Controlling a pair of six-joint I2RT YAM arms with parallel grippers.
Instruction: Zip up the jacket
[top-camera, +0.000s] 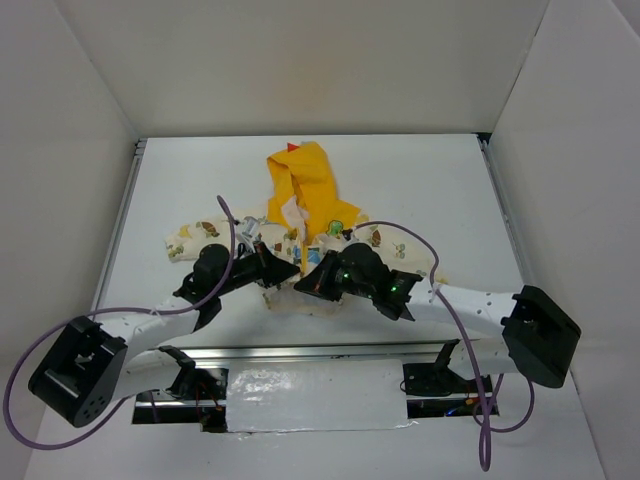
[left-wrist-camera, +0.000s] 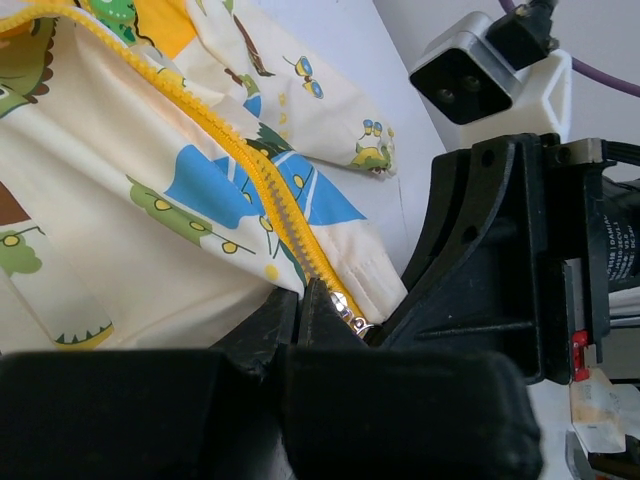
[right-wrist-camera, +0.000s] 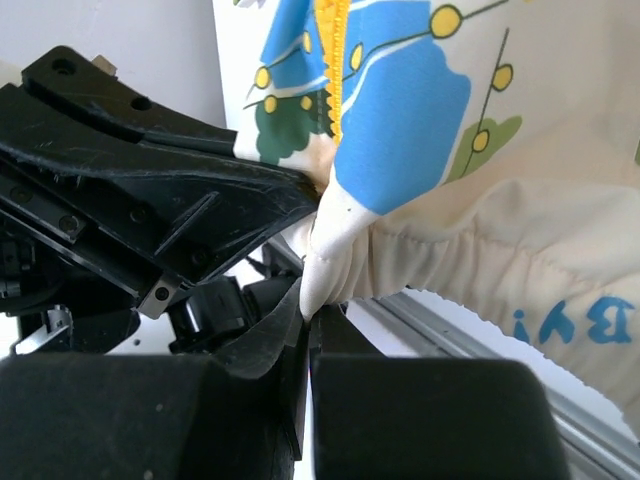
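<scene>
The jacket (top-camera: 190, 240) lies in the middle of the table, cream with cartoon prints, its yellow hood (top-camera: 305, 180) pointing away from me. My left gripper (top-camera: 290, 268) is shut on the jacket's (left-wrist-camera: 120, 250) front edge at the bottom of the yellow zip (left-wrist-camera: 250, 170). The silver slider (left-wrist-camera: 358, 322) sits just right of the fingertips of that gripper (left-wrist-camera: 298, 300). My right gripper (top-camera: 305, 285) is shut on the lower hem corner (right-wrist-camera: 325, 250) of the jacket (right-wrist-camera: 500, 200); its jaws (right-wrist-camera: 308, 315) pinch the white tip. The two grippers almost touch.
White walls (top-camera: 60, 150) close in the table on three sides. A metal rail (top-camera: 320, 352) runs along the near edge, also in the right wrist view (right-wrist-camera: 480, 350). Purple cables (top-camera: 230, 225) loop over both arms. The left gripper's body (right-wrist-camera: 150, 190) crowds the right one.
</scene>
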